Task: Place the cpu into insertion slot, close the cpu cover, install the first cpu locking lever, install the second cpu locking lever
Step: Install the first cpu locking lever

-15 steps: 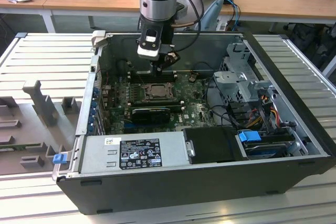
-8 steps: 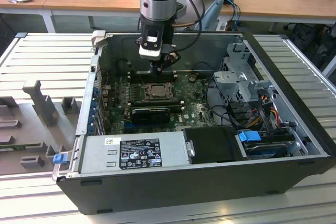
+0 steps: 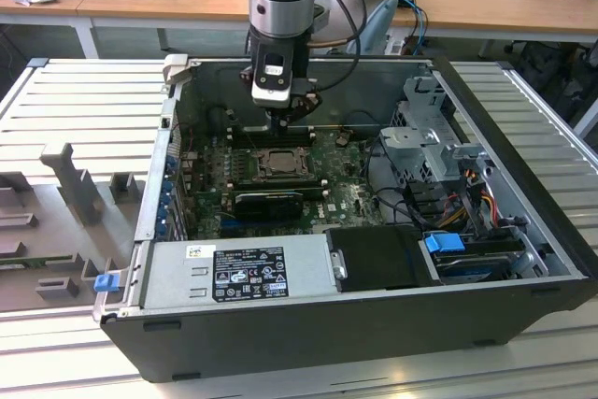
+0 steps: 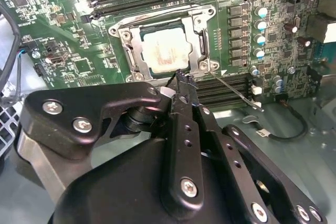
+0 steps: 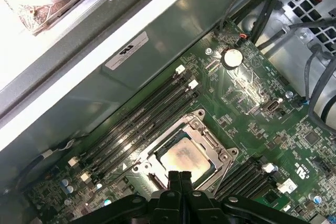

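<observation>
Cpu (image 4: 165, 48) is already seated in the insertion slot (image 4: 185, 24), pale metal face up, on the green motherboard (image 4: 47, 35) inside the open computer case (image 3: 509, 137) on the ribbed worktop (image 3: 84, 100). The cpu cover (image 4: 128, 45) looks to lie flat over it, its window framing the chip. So placing and covering appear done, and I judge the lever steps to be the ones in hand.

In the second wrist view a thin locking lever (image 4: 233, 90) juts out free from a corner of the socket. I cannot tell whether the other lever is latched. The gripper (image 4: 182, 80) hangs just beside that corner, fingers pressed together and holding nothing.

A rod this thin would call for careful placing of the narrow tips against it, then a steady press down and under its catch without scraping the board.
</observation>
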Motion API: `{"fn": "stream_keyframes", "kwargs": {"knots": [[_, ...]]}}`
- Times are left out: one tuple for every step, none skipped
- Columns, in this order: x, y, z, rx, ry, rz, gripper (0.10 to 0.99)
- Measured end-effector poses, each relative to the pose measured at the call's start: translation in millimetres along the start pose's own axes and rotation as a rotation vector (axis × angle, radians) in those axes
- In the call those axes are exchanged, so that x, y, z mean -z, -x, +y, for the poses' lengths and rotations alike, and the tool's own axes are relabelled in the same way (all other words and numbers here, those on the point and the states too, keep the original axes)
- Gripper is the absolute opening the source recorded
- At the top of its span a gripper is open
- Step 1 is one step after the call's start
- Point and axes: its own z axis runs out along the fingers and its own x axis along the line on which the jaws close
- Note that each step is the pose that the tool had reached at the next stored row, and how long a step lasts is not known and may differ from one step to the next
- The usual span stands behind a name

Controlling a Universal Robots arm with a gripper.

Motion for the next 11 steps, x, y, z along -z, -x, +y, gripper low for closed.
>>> {"fn": "stream_keyframes", "kwargs": {"knots": [[0.0, 0.0, 0.0, 0.008, 0.000, 0.0005, 0.106], [0.0, 0.0, 0.0, 0.012, 0.000, 0.0008, 0.106], [0.0, 0.0, 0.0, 0.017, 0.000, 0.0011, 0.106], [0.0, 0.0, 0.0, 0.031, -0.001, 0.0020, 0.106], [0.0, 0.0, 0.0, 0.044, -0.001, 0.0029, 0.106], [0.0, 0.0, 0.0, 0.056, -0.001, 0.0036, 0.106], [0.0, 0.0, 0.0, 0.063, -0.001, 0.0042, 0.106], [0.0, 0.0, 0.0, 0.071, -0.002, 0.0046, 0.106], [0.0, 0.0, 0.0, 0.082, -0.002, 0.0053, 0.106], [0.0, 0.0, 0.0, 0.089, -0.002, 0.0059, 0.106], [0.0, 0.0, 0.0, 0.094, -0.002, 0.0062, 0.106]]}}
